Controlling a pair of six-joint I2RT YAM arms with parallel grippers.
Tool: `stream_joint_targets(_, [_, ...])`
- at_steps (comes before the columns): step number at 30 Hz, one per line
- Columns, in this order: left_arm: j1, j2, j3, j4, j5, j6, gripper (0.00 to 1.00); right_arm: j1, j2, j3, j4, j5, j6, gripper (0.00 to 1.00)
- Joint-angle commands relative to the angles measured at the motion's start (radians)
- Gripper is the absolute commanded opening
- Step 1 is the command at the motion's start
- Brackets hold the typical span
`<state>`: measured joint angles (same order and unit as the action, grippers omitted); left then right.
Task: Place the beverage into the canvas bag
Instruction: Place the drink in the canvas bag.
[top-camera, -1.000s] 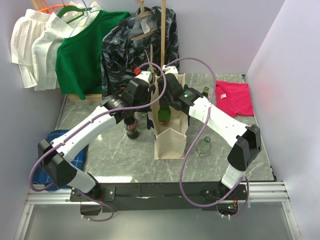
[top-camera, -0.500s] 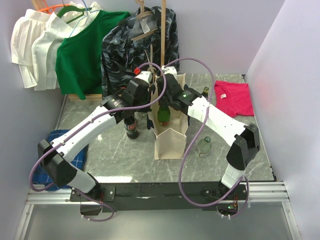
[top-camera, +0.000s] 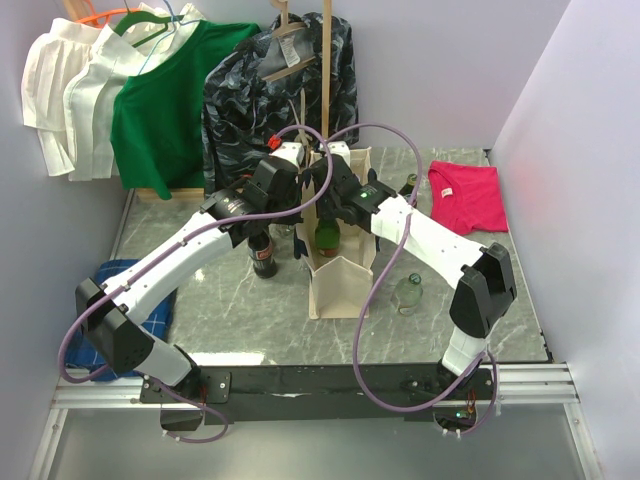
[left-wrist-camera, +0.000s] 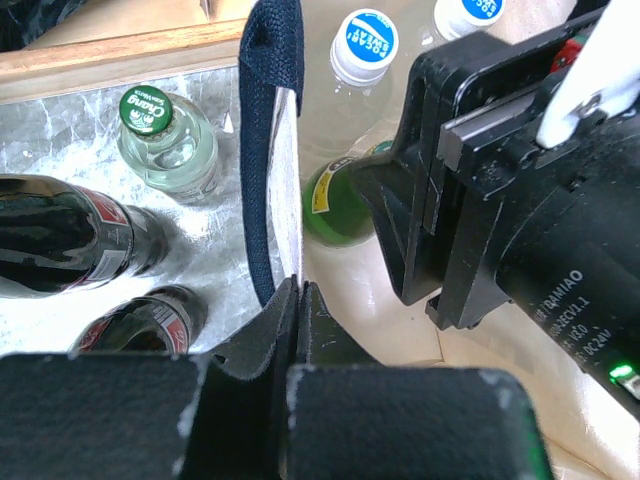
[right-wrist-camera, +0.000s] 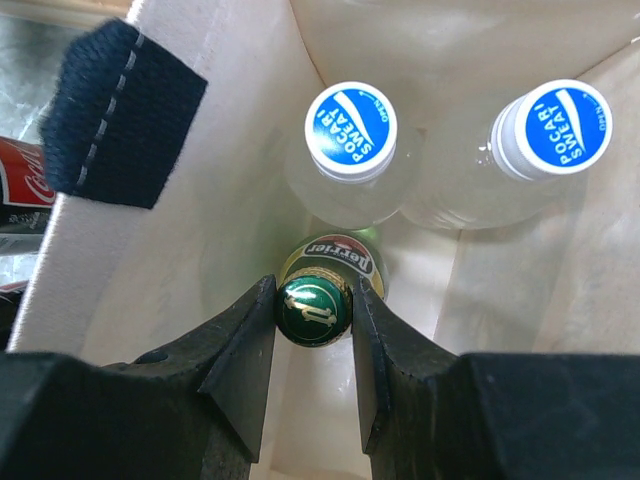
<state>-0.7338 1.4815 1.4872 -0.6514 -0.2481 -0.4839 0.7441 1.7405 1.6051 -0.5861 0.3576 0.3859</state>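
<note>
Vividly green Perrier bottle (right-wrist-camera: 315, 302), upright, tall cream canvas bag (right-wrist-camera: 205, 190)

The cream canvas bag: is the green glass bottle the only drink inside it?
No, two blue-capped clear plastic bottles stand in the cream canvas bag beside the green glass bottle.

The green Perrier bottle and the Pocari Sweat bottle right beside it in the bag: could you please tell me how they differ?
The Perrier bottle is green with a green cap; the Pocari Sweat bottle is clear with a blue-and-white cap. The Perrier bottle is gripped at the neck by the right hand; the Pocari Sweat bottle is untouched. Both stand upright inside the canvas bag.
</note>
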Motion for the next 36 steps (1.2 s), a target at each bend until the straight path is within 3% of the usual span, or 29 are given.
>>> stream_joint_targets(1, [-0.003,-0.040,0.044,0.041,-0.002,-0.002,0.01,0.008,-0.033,0.016,0.134,0.037,0.013,0.00])
stream_joint_targets(36, [-0.003,-0.041,0.030,0.042,0.006,-0.013,0.09,0.020,-0.003,0.009,0.088,0.053,0.027,0.00])
